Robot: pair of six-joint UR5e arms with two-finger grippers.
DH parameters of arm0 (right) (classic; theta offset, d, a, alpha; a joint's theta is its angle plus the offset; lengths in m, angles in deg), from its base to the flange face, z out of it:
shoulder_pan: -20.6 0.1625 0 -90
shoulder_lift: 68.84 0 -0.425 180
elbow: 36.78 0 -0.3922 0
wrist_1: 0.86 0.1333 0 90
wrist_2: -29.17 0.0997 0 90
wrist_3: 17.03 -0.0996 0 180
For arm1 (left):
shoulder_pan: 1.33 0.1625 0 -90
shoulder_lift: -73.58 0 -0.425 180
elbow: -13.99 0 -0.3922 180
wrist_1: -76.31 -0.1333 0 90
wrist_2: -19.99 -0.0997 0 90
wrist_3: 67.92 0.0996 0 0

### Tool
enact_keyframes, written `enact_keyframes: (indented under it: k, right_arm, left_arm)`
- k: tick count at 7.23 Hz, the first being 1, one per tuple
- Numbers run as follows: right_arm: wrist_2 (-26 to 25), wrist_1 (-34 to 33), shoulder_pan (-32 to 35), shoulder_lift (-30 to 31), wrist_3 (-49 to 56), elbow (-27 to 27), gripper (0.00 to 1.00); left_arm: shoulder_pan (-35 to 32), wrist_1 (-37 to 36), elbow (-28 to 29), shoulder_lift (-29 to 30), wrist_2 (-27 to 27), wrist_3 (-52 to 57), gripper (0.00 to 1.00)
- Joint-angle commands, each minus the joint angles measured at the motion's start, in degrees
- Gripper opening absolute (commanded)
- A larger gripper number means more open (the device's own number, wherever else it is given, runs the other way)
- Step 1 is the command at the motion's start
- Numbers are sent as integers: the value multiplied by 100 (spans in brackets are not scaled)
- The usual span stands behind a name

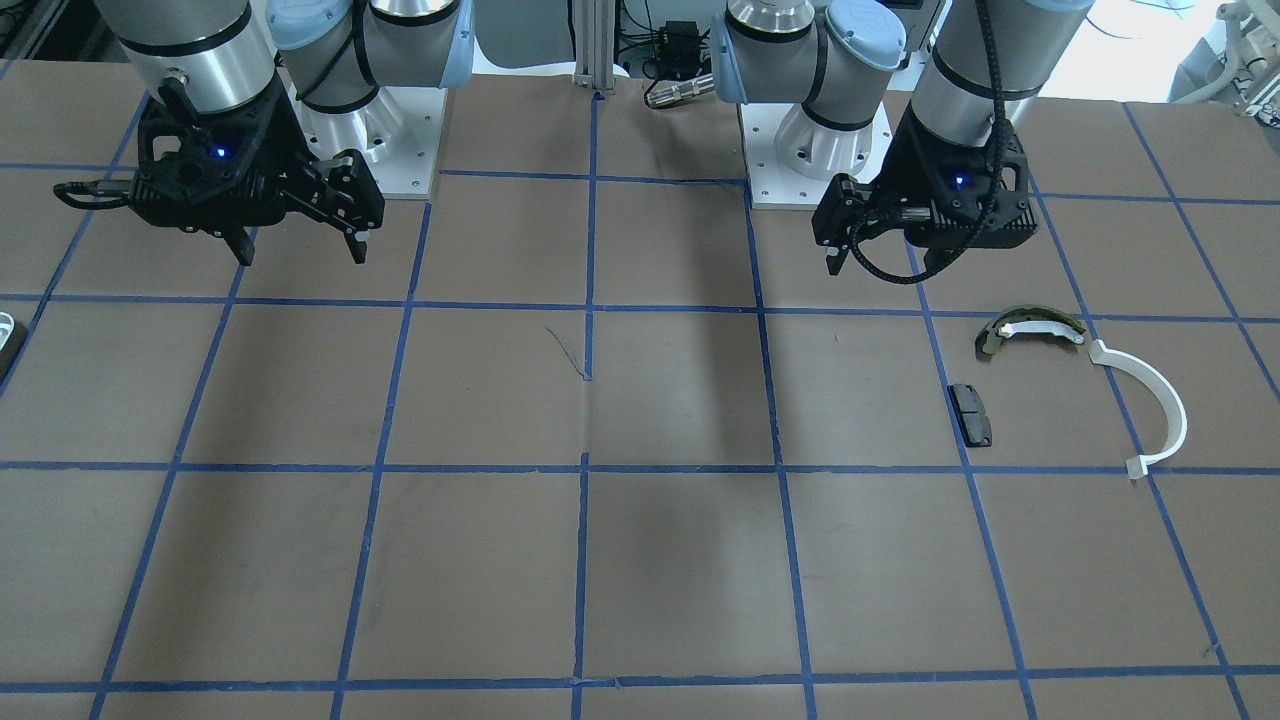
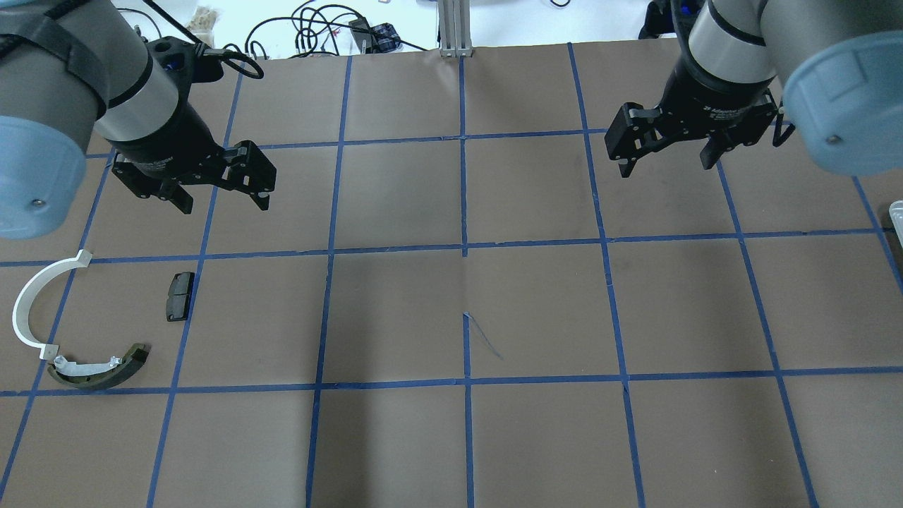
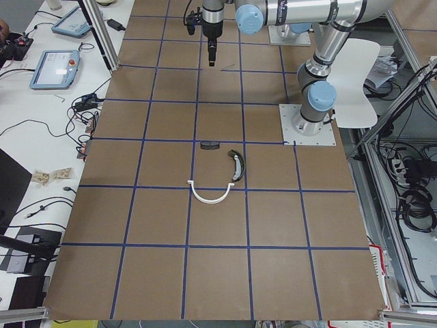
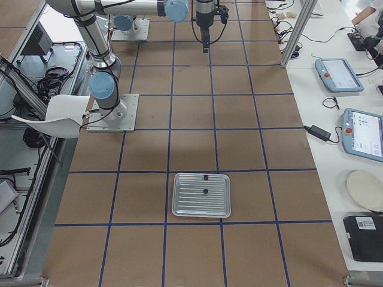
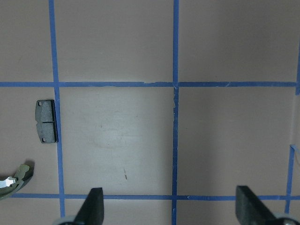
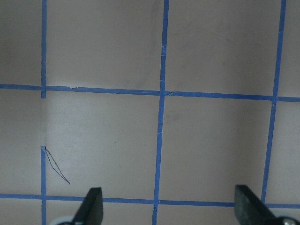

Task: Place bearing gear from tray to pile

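The tray [image 4: 200,195] is a ribbed metal tray at the table's right end. Two small dark parts lie on it, one near its far rim [image 4: 205,177] and one in its middle [image 4: 205,191]; I cannot tell which is the bearing gear. The pile lies at the left end: an olive-and-white shoe [image 2: 99,367], a white half-ring strip [image 2: 28,303] and a black pad [image 2: 180,296]. My left gripper [image 2: 224,204] hovers open and empty just beyond the pad, which also shows in the left wrist view [image 5: 46,122]. My right gripper [image 2: 666,168] hovers open and empty, far from the tray.
The brown table carries a blue tape grid [image 2: 464,247]. Only the tray's edge shows in the overhead view [image 2: 897,212] and in the front-facing view [image 1: 5,335]. Both arm bases [image 1: 400,140] stand at the table's robot side. Cables lie beyond the far edge [image 2: 317,28].
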Motion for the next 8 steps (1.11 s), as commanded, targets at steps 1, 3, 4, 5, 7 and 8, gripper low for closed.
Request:
enact_keyframes:
  k: [1, 3, 4, 5, 7, 8]
  right_arm:
    - [-81, -39, 4, 99, -84, 89, 100]
    - [14, -21, -22, 20, 3, 63, 100]
    - [102, -13, -57, -6, -5, 2, 100]
    - [76, -4, -110, -15, -31, 19, 100]
    - [59, -66, -224, -76, -67, -208, 100]
    - [-37, -66, -372, -181, 125, -332, 100]
  left_arm:
    - [3, 0, -4, -12, -8, 2, 100]
    - [3, 0, -22, 5, -17, 2, 100]
    - [3, 0, -13, 5, -17, 2, 100]
    - [3, 0, -22, 14, -17, 2, 100]
    - [3, -17, -22, 40, -17, 2, 100]
    - [3, -17, -30, 58, -8, 2, 100]
